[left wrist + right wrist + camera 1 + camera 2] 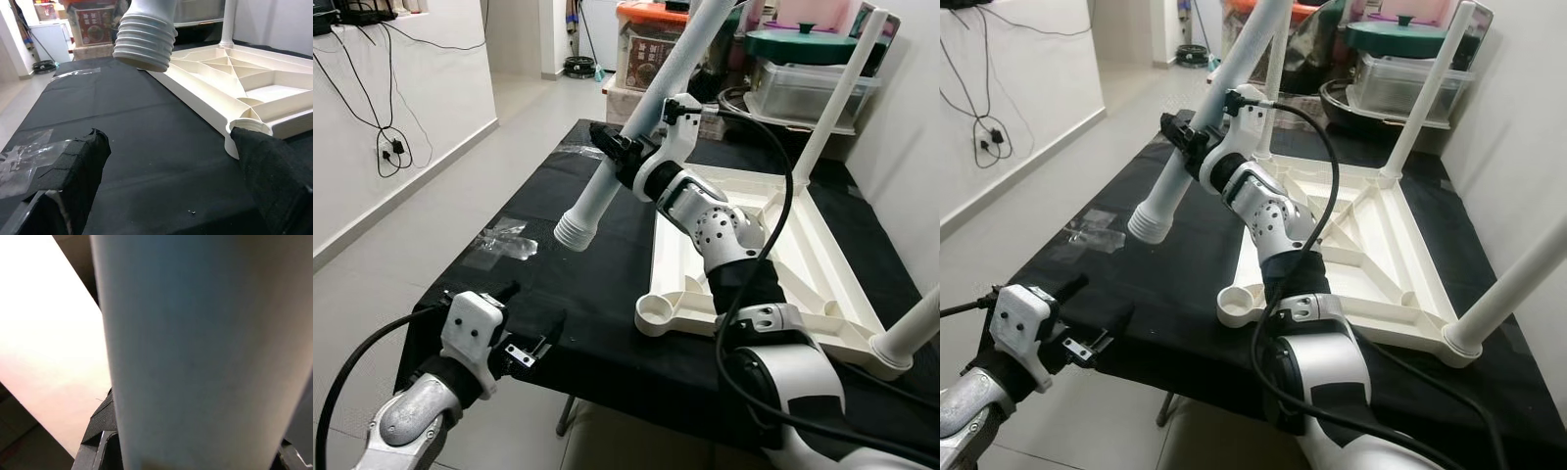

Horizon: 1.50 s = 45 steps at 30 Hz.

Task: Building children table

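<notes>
While my right gripper (619, 155) clamps its black fingers around a loose white table leg (636, 132), I see that leg hanging tilted in the air over the black-covered worktable (597, 284), its ribbed threaded end (145, 43) pointing down toward the cloth and not touching it. From the right wrist camera the leg's shaft (195, 352) sits right against the lens between the fingers.

Beside it, toward my right, the cream tabletop (822, 264) lies upside down on the cloth, its ribbed underside facing up. One leg (837, 93) stands upright at its far corner, and another (1513, 284) rises from the near right corner. The near left corner socket (658, 311) is empty and lies below and to the right of the held leg's threaded end.

My left gripper (524, 328) hovers at the near left edge of the worktable, fingers (83, 166) spread wide with nothing between them. A piece of clear tape (504, 240) is stuck on the cloth near it. Storage boxes (808, 88) are stacked behind the table.
</notes>
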Tool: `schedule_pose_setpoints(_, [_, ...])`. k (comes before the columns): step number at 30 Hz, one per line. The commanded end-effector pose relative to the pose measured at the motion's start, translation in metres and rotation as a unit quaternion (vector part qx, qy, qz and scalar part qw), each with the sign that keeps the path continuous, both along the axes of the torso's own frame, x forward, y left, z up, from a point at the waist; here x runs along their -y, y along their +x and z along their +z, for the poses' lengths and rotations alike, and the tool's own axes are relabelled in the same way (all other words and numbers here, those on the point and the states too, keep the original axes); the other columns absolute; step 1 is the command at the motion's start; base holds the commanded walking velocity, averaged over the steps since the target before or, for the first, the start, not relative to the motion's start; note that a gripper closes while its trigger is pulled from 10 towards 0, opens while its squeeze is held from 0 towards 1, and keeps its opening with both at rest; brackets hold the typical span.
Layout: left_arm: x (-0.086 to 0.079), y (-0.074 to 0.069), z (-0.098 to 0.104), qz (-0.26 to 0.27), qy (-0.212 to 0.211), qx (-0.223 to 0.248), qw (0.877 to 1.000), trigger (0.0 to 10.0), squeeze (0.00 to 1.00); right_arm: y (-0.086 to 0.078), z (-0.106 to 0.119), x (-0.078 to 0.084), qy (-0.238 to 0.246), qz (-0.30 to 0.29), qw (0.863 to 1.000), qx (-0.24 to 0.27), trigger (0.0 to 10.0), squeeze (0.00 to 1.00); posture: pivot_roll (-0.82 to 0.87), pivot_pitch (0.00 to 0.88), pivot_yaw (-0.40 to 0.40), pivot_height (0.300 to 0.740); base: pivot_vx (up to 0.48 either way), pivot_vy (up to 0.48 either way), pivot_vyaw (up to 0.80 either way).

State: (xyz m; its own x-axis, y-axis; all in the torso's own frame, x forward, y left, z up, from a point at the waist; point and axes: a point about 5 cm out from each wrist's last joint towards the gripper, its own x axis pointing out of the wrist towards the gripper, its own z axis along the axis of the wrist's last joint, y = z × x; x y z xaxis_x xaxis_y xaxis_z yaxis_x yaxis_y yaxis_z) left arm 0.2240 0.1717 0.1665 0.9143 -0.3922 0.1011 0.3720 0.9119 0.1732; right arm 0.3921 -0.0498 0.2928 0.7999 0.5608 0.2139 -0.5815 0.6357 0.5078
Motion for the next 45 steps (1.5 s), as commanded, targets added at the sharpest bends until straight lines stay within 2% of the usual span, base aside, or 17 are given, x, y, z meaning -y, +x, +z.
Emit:
schedule_pose_setpoints(1, [0.004,-0.001,-0.008,0.008,0.000,-0.019,1.000,10.0,0.00,-0.001,0.009,0.000,0.013,-0.007,1.000,0.014,0.0,0.00,0.11,0.000,-0.086,0.740,0.000,0.000,0.00])
schedule_pose_setpoints(27, [0.011,0.002,-0.015,0.030,0.001,-0.036,0.999,10.0,0.00,-0.003,0.008,-0.003,0.042,-0.027,0.999,0.020,0.0,0.00,0.11,0.000,-0.075,0.740,0.000,0.000,0.00])
schedule_pose_setpoints(29, [0.011,0.004,-0.015,0.033,-0.002,-0.037,0.999,10.0,0.00,-0.016,0.024,-0.004,0.094,0.006,0.991,0.096,0.0,0.00,0.10,0.000,-0.072,0.740,0.000,0.000,0.00])
schedule_pose_setpoints(30, [0.012,0.004,-0.015,0.033,-0.003,-0.037,0.999,10.0,0.00,-0.023,0.030,-0.006,0.104,0.025,0.985,0.132,0.0,0.00,0.10,0.000,-0.073,0.740,0.000,0.000,0.00])
schedule_pose_setpoints(31, [0.012,0.004,-0.015,0.033,-0.003,-0.037,0.999,10.0,0.00,-0.023,0.030,-0.006,0.104,0.025,0.985,0.132,0.0,0.00,0.10,0.000,-0.073,0.740,0.000,0.000,0.00])
schedule_pose_setpoints(32, [0.012,0.005,-0.015,0.033,-0.004,-0.038,0.999,10.0,0.00,-0.028,0.033,-0.006,0.108,0.037,0.981,0.155,0.0,0.00,0.10,0.000,-0.073,0.740,0.000,0.000,0.00])
schedule_pose_setpoints(33, [0.012,0.005,-0.016,0.032,-0.004,-0.038,0.999,10.0,0.00,-0.031,0.032,-0.007,0.089,0.046,0.980,0.171,0.0,0.00,0.10,0.000,-0.074,0.740,0.000,0.000,0.00])
schedule_pose_setpoints(34, [0.012,0.005,-0.016,0.032,-0.004,-0.038,0.999,10.0,0.00,-0.031,0.032,-0.007,0.089,0.046,0.980,0.171,0.0,0.00,0.10,0.000,-0.074,0.740,0.000,0.000,0.00])
schedule_pose_setpoints(38, [0.011,0.005,-0.016,0.035,-0.002,-0.039,0.999,10.0,0.00,-0.031,0.023,-0.005,0.000,0.046,0.978,0.201,0.0,0.00,0.11,0.000,-0.077,0.740,0.000,0.000,0.00])
schedule_pose_setpoints(40, [0.010,0.005,-0.020,0.045,0.010,-0.044,0.998,10.0,0.00,-0.028,0.016,0.004,-0.068,0.039,0.971,0.225,0.0,0.00,0.11,0.000,-0.079,0.740,0.000,0.000,0.00])
schedule_pose_setpoints(41, [0.010,0.005,-0.020,0.045,0.010,-0.044,0.998,10.0,0.00,-0.028,0.016,0.004,-0.068,0.039,0.971,0.225,0.0,0.00,0.11,0.000,-0.079,0.740,0.000,0.000,0.00])
schedule_pose_setpoints(42, [0.010,0.005,-0.021,0.047,0.013,-0.045,0.998,10.0,0.00,-0.027,0.011,0.009,-0.105,0.044,0.965,0.236,0.0,0.00,0.11,0.000,-0.080,0.740,0.000,0.000,0.00])
schedule_pose_setpoints(44, [0.010,0.005,-0.021,0.047,0.013,-0.045,0.998,10.0,0.00,-0.027,0.011,0.009,-0.105,0.044,0.965,0.236,0.0,0.00,0.11,0.000,-0.080,0.740,0.000,0.000,0.00])
schedule_pose_setpoints(45, [0.010,0.005,-0.021,0.049,0.014,-0.046,0.998,10.0,0.00,-0.027,0.006,0.014,-0.138,0.056,0.959,0.243,0.0,0.00,0.11,0.000,-0.082,0.740,0.000,0.000,0.00])
